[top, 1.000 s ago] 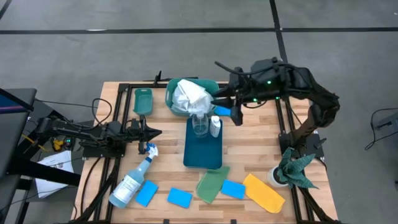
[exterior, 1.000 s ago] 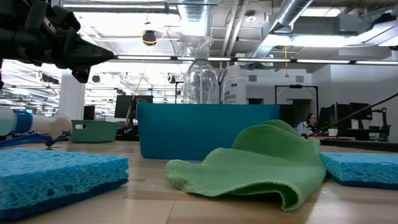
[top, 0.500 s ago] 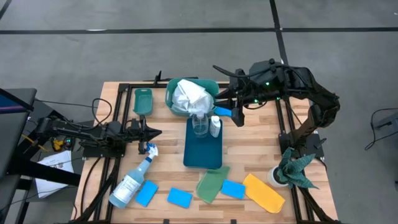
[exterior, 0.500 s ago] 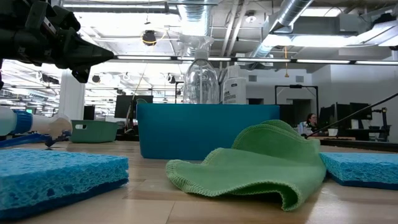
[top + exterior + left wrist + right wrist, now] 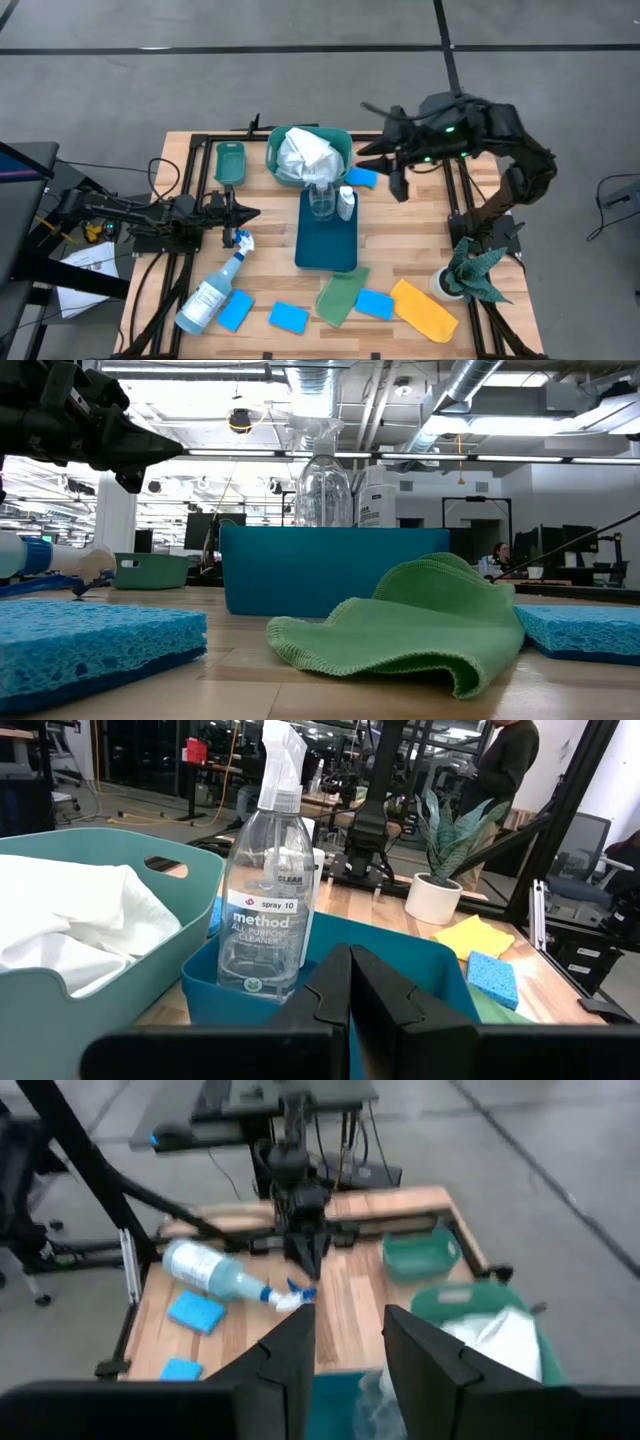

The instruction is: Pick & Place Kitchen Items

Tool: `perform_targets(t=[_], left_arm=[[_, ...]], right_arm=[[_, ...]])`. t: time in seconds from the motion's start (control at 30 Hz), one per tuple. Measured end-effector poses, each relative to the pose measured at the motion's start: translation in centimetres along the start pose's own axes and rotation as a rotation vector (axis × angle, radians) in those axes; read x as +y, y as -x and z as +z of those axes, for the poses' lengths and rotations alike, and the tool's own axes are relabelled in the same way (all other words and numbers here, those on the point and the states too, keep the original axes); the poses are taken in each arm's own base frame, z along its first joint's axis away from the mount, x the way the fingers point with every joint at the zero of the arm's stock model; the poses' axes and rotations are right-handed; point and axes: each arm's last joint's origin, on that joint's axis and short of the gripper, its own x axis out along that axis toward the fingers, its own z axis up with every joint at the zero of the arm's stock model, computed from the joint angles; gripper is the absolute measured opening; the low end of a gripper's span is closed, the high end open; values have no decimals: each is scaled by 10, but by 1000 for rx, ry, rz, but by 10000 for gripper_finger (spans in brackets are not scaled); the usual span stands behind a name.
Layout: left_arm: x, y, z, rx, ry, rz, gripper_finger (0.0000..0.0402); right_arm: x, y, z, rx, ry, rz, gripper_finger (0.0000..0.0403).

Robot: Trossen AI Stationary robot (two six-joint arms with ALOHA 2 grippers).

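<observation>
My right gripper [image 5: 383, 168] hangs open above the table's far right part, with nothing between its fingers [image 5: 348, 1320]. A blue sponge [image 5: 360, 178] lies flat on the wood just left of it, beside the blue tray [image 5: 327, 250]. The tray holds a clear bottle [image 5: 322, 200] and a small white bottle [image 5: 346, 203]. A white cloth [image 5: 305, 152] fills the teal bin. My left gripper [image 5: 250, 212] waits shut at the table's left. A spray bottle [image 5: 213, 290] lies on its side near it. Three blue sponges, a green cloth [image 5: 340, 296] and a yellow cloth [image 5: 425, 310] lie along the near edge.
A small green bin [image 5: 230, 162] stands at the far left. A potted plant [image 5: 470, 272] stands at the right edge. Black frame rails [image 5: 200, 175] run along the table's left and right sides. Bare wood shows right of the tray [image 5: 400, 240].
My right gripper has drawn back toward the table's right edge, away from the blue sponge beside the tray. The sponge has stayed where it lay.
</observation>
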Motion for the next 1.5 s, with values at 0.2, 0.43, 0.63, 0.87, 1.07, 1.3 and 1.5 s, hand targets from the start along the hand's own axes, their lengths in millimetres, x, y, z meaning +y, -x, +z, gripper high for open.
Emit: perform_targets(t=[0.2,0.43,0.63,0.87,1.07,1.3,1.5], left_arm=[[0,0,0,0,0,1,0],[0,0,0,-1,0,1,0],[0,0,0,-1,0,0,0],[0,0,0,-1,0,0,0],[0,0,0,-1,0,0,0],[0,0,0,0,0,0,0],[0,0,0,-1,0,0,0]], right_arm=[[-2,26,0,-48,13,28,113],[0,39,-3,-49,10,43,113],[4,37,-4,-33,13,53,113],[8,39,-4,-39,20,71,113],[2,70,-3,-137,28,73,113],[-8,119,-5,-283,-3,71,113],[-6,119,-12,-262,-12,85,113]])
